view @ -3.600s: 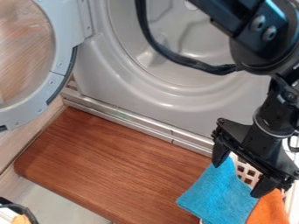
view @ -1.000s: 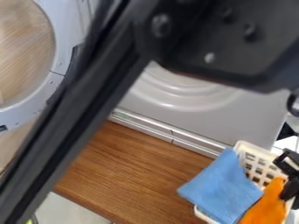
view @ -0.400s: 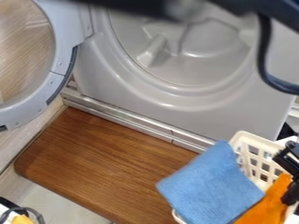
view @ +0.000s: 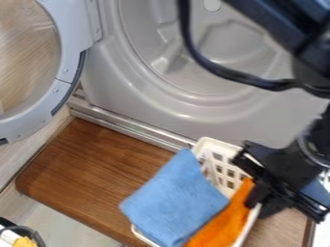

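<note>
Machine (view: 161, 116) at far side, its door (view: 66, 60) swung out to far left. I note the board (view: 84, 169) before the machine; basket (view: 207, 143) on its right part. Left cloth (view: 177, 200) over basket's left side; right cloth (view: 222, 222) adjoining, in basket. My gripper (view: 248, 178) at basket's right side.

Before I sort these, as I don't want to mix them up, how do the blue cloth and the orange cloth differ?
The blue cloth shows as a broad, fairly flat sheet; the orange cloth shows as a narrower strip. The blue cloth laps over the left side of the basket, while the orange cloth lies toward its right side. Both are plain-coloured and share that basket.
</note>
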You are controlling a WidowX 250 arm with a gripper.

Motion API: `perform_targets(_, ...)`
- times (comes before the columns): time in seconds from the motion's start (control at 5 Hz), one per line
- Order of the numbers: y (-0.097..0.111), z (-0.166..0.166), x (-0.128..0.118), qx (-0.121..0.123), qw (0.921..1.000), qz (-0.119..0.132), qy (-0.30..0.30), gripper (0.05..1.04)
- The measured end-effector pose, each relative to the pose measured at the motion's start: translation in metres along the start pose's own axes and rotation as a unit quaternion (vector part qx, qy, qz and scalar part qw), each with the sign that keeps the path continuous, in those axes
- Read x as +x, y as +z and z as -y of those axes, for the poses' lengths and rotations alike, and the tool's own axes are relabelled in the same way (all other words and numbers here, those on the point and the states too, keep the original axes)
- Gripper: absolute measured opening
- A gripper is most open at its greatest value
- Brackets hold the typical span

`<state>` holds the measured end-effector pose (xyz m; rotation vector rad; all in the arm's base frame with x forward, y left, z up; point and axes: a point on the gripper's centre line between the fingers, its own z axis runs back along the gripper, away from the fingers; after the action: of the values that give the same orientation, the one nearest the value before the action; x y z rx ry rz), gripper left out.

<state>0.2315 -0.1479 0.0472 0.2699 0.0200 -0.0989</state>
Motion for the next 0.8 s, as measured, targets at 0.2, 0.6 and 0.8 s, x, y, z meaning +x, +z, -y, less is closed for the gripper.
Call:
perform_targets(0.2,-0.011,-0.026,0.003,0.007,1.0000,-0.003,0.002,0.090)
perform_targets(0.6,-0.034,-0.068,0.012,0.017,0.9993,-0.007,-0.032,0.090)
perform_targets(0.8,-0.046,-0.087,0.009,0.022,0.9987,-0.015,-0.044,0.090)
